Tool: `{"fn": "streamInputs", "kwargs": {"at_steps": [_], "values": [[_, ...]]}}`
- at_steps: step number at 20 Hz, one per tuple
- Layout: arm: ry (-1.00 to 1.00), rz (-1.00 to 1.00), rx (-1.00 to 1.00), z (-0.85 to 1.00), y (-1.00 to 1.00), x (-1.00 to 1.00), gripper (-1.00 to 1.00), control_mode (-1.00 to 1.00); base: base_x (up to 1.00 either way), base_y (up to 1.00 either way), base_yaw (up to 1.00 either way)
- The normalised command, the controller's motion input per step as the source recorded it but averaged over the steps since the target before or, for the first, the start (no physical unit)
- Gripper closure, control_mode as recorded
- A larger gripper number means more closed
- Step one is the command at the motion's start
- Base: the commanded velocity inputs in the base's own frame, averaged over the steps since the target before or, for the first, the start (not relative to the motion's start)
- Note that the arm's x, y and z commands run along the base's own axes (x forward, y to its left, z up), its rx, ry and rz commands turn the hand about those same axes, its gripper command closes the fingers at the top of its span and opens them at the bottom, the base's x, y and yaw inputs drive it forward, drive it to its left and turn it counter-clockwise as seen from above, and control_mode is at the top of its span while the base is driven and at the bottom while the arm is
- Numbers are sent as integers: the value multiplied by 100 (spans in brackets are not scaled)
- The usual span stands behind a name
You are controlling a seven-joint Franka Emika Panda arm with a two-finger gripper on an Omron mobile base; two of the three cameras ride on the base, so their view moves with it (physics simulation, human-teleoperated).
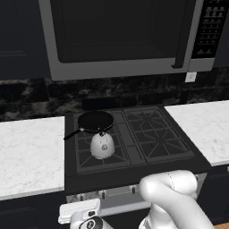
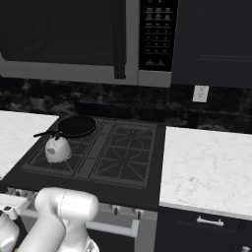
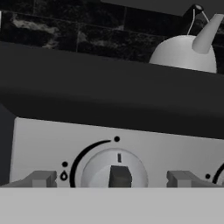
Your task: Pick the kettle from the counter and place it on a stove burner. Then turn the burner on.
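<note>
The white kettle (image 1: 102,145) (image 2: 57,149) stands upright on the front-left stove burner (image 1: 85,157) (image 2: 45,166), with nothing gripping it. In the hand view the kettle's (image 3: 181,54) dome and spout rise above the cooktop's dark front edge. My gripper (image 3: 113,178) is open, low in front of the stove's pale control panel. Its fingertips (image 3: 41,178) stand on either side of a round knob (image 3: 114,168) without touching it. The knob's pointer is upright. The white marble counter (image 1: 27,152) (image 2: 206,167) flanks the stove on both sides.
A black frying pan (image 1: 95,120) (image 2: 76,126) sits on the rear-left burner just behind the kettle, its handle pointing left. A microwave (image 1: 120,36) hangs above the stove. A second knob's edge (image 3: 219,175) shows at the right of the panel.
</note>
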Motion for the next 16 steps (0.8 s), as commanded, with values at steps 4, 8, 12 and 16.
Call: {"fn": "streamInputs", "kwargs": {"at_steps": [4,8,12,16], "values": [[0,0,0,-24,1,8,-100,-100,0,0,0],[0,0,0,0,0,0,-100,-100,0,0,0],[0,0,0,0,0,0,100,-100,0,0,0],[0,0,0,0,0,9,100,-100,0,0,0]]}}
